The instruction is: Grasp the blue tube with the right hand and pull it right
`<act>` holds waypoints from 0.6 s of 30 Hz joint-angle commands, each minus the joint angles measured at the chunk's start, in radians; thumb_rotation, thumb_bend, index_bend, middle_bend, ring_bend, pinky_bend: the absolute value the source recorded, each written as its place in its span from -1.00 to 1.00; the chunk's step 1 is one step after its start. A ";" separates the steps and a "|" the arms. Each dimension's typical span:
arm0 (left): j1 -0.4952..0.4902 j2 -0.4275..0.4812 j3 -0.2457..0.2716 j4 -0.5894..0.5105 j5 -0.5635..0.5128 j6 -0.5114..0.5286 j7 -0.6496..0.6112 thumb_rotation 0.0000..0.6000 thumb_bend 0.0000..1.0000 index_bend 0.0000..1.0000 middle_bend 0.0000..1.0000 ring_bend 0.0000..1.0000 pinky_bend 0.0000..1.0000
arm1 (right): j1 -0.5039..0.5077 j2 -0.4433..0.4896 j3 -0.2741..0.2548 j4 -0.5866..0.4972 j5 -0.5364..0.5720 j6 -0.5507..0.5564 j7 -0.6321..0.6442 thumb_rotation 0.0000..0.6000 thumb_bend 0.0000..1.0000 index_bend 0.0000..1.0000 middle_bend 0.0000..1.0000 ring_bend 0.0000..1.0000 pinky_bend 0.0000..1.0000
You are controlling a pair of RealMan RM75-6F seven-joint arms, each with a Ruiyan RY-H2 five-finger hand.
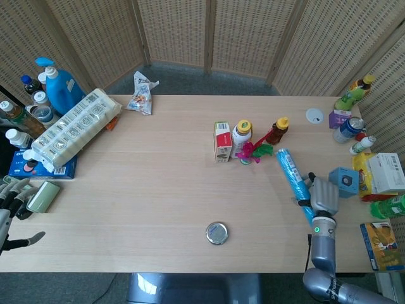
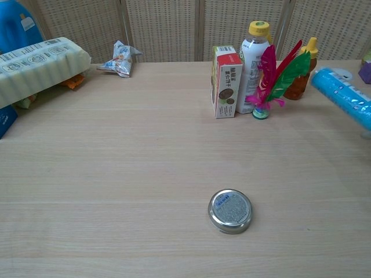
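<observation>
The blue tube (image 1: pixel 293 175) is held slanted just above the right part of the table, its far end near the pink and green feather toy (image 1: pixel 254 152). My right hand (image 1: pixel 323 197) grips the tube's near end, fingers wrapped over it. In the chest view only the tube's far part (image 2: pixel 343 97) shows at the right edge; the right hand is out of that frame. My left hand (image 1: pixel 11 196) sits off the table's left edge, fingers apart and holding nothing.
A small carton (image 1: pixel 222 142), a white bottle (image 1: pixel 240 137) and an amber bottle (image 1: pixel 276 131) stand mid-table. A round tin (image 1: pixel 217 233) lies near the front. A blue box (image 1: pixel 343 182) and more packages crowd the right edge. A soft plastic-wrapped pack lies at left.
</observation>
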 commanded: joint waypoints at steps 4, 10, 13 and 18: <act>0.004 0.005 0.006 -0.003 0.018 0.009 -0.007 1.00 -1.00 -0.64 -1.00 -1.00 -1.00 | -0.036 0.100 0.021 -0.144 -0.055 0.073 0.022 1.00 -0.96 0.22 0.94 0.30 0.90; 0.006 0.007 0.010 -0.006 0.029 0.014 -0.011 1.00 -1.00 -0.64 -1.00 -1.00 -1.00 | -0.026 0.163 0.067 -0.258 -0.059 0.116 -0.004 1.00 -0.96 0.22 0.94 0.30 0.90; 0.007 0.009 0.009 -0.005 0.029 0.017 -0.015 1.00 -1.00 -0.64 -1.00 -1.00 -1.00 | -0.017 0.183 0.085 -0.306 -0.059 0.135 -0.024 1.00 -0.97 0.22 0.94 0.30 0.90; 0.006 0.010 0.009 -0.003 0.025 0.014 -0.019 1.00 -1.00 -0.64 -1.00 -1.00 -1.00 | -0.003 0.211 0.109 -0.398 -0.063 0.173 -0.055 1.00 -0.98 0.22 0.94 0.30 0.90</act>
